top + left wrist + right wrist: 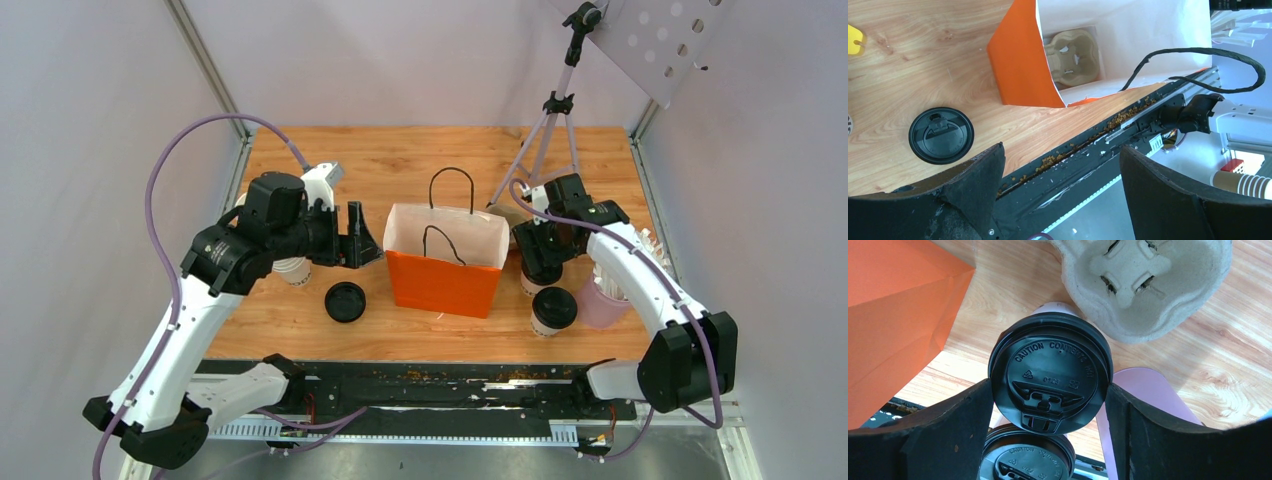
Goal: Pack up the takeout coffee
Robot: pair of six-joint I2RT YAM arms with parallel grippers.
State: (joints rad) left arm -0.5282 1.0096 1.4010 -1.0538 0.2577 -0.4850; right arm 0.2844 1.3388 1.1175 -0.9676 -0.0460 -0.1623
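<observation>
Your right gripper (1049, 390) is closed on a lidded cup (1049, 355), with the fingers (948, 435) pressed against both sides just under the black lid. The cup is just right of the orange bag (445, 280), outside it. You can't tell if it is off the table (400, 160). A second cup (553, 308), also lidded, stands just in front of it on the side of the arm bases, beside a pink container (608, 305). A pulp carrier (1143, 285) lies on the table just behind the gripped cup.

Your left gripper (1060, 150) is wide open and holds nothing. It hovers just left of the bag, jaws facing it. The bag stands upright with its mouth open and its cord handles (452, 185) loose. The left wrist view shows an inner carrier (1073, 55) lying at the bottom of the bag. A loose lid (345, 301) lies flat on the table left of the bag, in front of your left gripper. A lidless cup (293, 270) stands under the left arm. A tripod (548, 130) stands at the far right, behind the bag.
</observation>
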